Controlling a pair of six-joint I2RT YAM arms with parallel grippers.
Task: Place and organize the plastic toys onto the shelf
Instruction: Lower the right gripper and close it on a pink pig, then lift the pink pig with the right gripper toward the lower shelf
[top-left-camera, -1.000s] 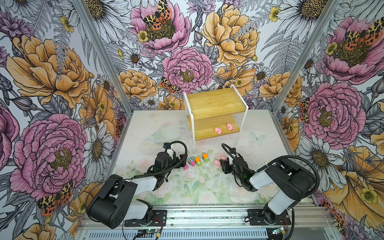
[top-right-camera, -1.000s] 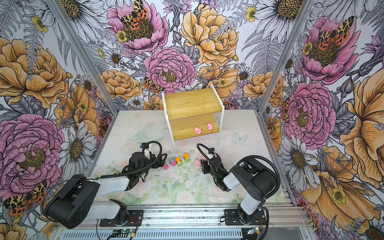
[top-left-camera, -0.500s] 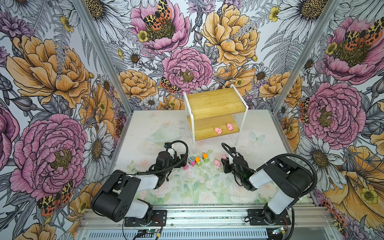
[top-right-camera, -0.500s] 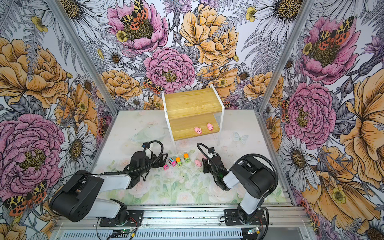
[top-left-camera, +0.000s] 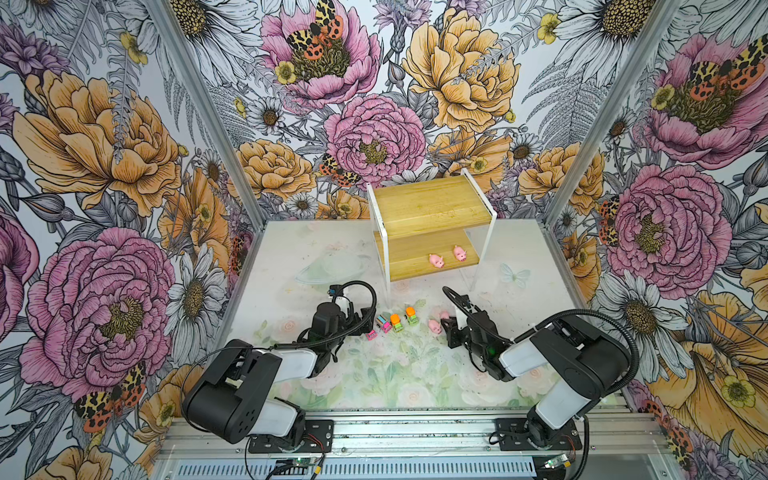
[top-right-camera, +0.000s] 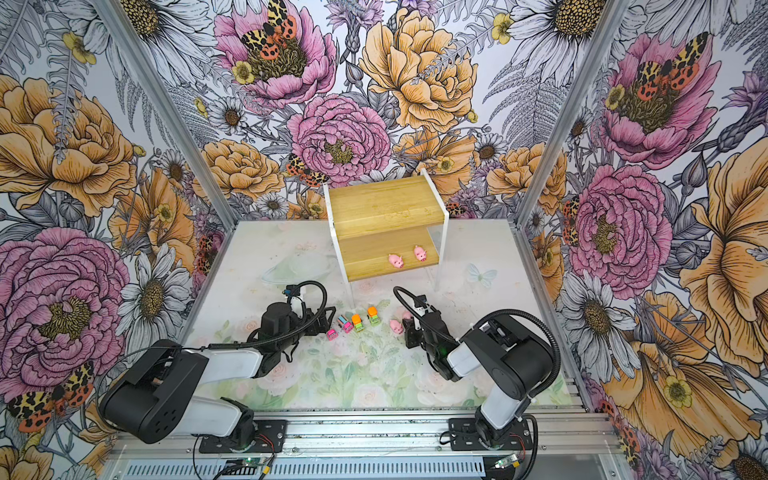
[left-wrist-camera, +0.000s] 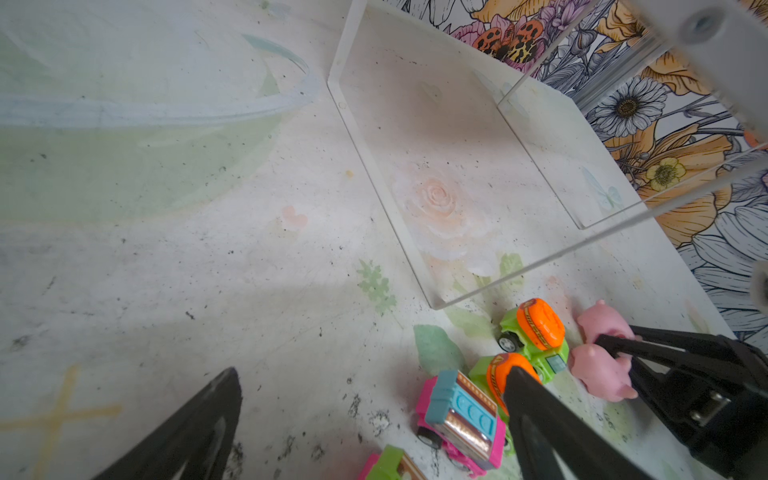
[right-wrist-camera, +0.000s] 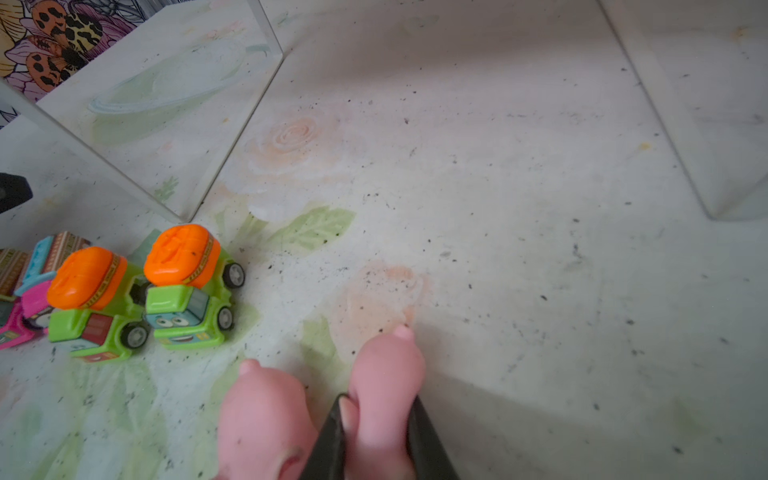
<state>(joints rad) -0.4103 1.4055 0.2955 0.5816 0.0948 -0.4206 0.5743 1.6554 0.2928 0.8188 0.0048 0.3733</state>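
Note:
The shelf stands at the back with two pink pigs on its lower board. Several cars lie in a row on the table: two pink, two green with orange tops. My right gripper is shut on a pig that rests on the table. A second pig lies right beside it. My left gripper is open, low over the pink cars, holding nothing.
The shelf's thin white frame legs stand on the table just behind the cars. Flowered walls close in the left, back and right. A metal rail runs along the front edge.
My right gripper's jaws have closed round the pig on the table. The left arm has shifted slightly by the pink cars.

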